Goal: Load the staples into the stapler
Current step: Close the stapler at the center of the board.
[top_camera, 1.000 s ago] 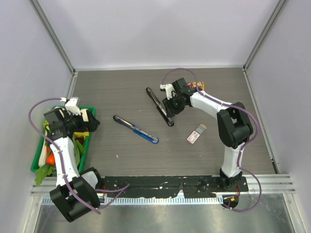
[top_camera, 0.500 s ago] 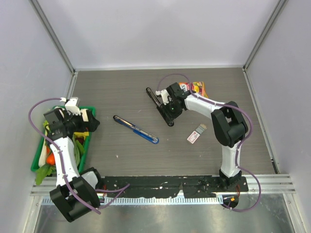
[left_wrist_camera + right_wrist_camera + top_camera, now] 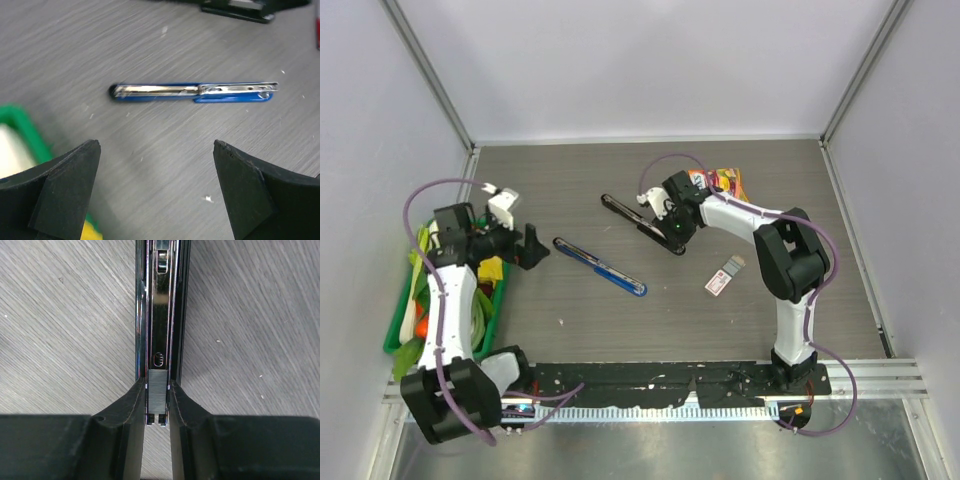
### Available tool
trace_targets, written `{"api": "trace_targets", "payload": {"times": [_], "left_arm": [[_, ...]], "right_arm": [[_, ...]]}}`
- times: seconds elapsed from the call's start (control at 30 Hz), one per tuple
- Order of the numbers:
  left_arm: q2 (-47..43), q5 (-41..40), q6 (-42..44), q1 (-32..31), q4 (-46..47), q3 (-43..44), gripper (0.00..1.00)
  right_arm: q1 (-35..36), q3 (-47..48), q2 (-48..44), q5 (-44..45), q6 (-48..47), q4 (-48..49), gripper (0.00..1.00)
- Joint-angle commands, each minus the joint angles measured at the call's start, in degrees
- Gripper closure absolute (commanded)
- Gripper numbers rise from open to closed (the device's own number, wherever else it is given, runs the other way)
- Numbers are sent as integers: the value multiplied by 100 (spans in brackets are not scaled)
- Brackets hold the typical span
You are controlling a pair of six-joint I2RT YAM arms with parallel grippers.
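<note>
- The basket (image 3: 392, 330) sits at the table's left edge and has no part in this step.
- The left gripper (image 3: 527, 246) is held with its jaws wide apart and nothing between them. In the left wrist view it hangs over bare table (image 3: 60, 45), just short of the blue tool (image 3: 192, 92).
- The stapler (image 3: 635, 218) lies mid-table, beyond the blue tool, with its metal channel laid bare.
- The right gripper (image 3: 157, 384) is set over that channel with its jaws narrow. The staples (image 3: 157, 397) are pinched by their long sides between the fingers (image 3: 131, 410).
- The strip is seen in line with the channel, at its near end. Whether it is already seated cannot be told.
- The staples are judged very light but brittle: a glued strip that would snap if bent or squeezed hard. A light side pinch, kept level and parallel to the rail, is called for.
- The stapler is judged stiff and smooth-bottomed, so it may be shoved along the table if the strip is pressed in crooked.
- The box (image 3: 717, 285) lies right of the stapler, well apart from it.
- The bag (image 3: 725, 183) lies beyond the right arm.
</note>
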Motion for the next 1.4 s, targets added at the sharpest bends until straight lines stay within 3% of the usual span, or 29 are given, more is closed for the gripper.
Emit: {"api": "trace_targets", "payload": {"times": [0.0, 0.07, 0.23, 0.47, 0.63, 0.8, 0.9, 1.0, 1.17, 1.27, 1.3, 1.37], "left_arm": [[643, 201, 1575, -993, -167, 295, 0], [952, 140, 1988, -1519, 16, 409, 0], [2469, 148, 2858, -2030, 694, 821, 0], [4342, 17, 3466, -2366, 624, 2551, 0], [5223, -510, 4001, -2673, 431, 3309, 0], [6119, -520, 4266, -2885, -79, 4205, 3], [6428, -563, 4389, -2920, -378, 4592, 12], [6666, -739, 4608, -2937, -607, 4786, 31], [6719, -810, 4846, -2937, -729, 4865, 53], [6780, -862, 5048, -2946, -1063, 4989, 72], [6780, -897, 5083, -2946, -1081, 4971, 100], [6737, -968, 4996, -2946, -941, 4884, 100]], "right_arm": [[-70, 57, -163, -169, -809, -130, 84], [-79, 75, -110, -319, -1081, -139, 85], [-96, 66, 4, -521, -1450, -200, 86], [-334, 171, 153, -803, -2040, -367, 85], [-360, 460, 434, -856, -2295, -587, 85], [-360, 663, 628, -812, -2199, -605, 84], [-369, 611, 646, -830, -2198, -578, 84], [-378, 567, 681, -830, -2225, -570, 83], [-386, 558, 786, -742, -2243, -561, 83], [-404, 575, 795, -681, -2216, -552, 83], [-413, 576, 786, -680, -2207, -561, 83], [-465, 576, 777, -689, -2181, -535, 83]]}}
